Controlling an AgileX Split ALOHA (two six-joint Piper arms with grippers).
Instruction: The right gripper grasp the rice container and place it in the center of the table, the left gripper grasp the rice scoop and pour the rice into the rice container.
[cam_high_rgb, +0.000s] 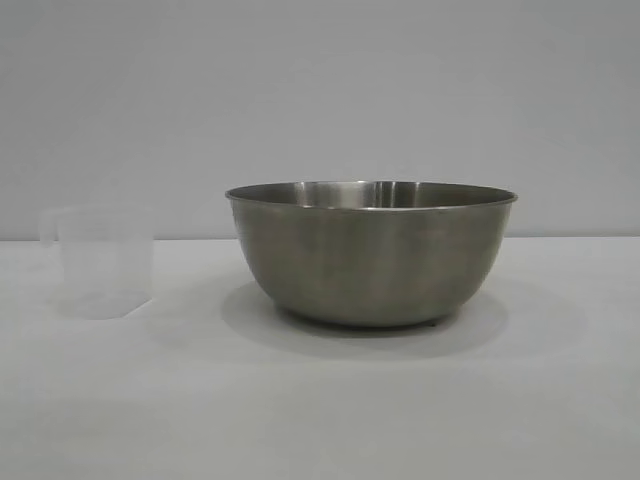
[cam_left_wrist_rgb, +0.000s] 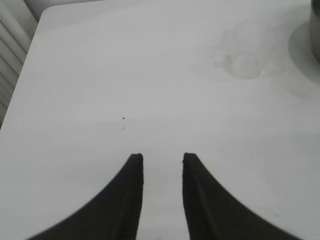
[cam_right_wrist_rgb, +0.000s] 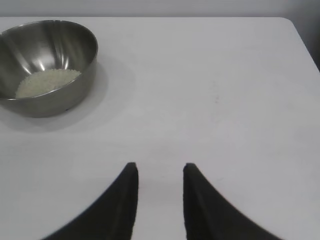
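Rice (cam_right_wrist_rgb: 47, 82) sits in the rice container (cam_high_rgb: 372, 252); the rice scoop (cam_high_rgb: 97, 263) stands apart, left gripper (cam_left_wrist_rgb: 163, 161) and right gripper (cam_right_wrist_rgb: 160, 170) parted, empty-handed.

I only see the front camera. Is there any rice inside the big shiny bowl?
Observer: Yes. The right wrist view shows a pale heap of rice on the bowl's floor.
Operator: Where are the robot's hands? I see none!
Observer: The right tool hangs open over bare table, apart from the bowl.
Operator: And the other one?
Observer: The left tool is open too, holding nothing, with the scoop farther ahead.
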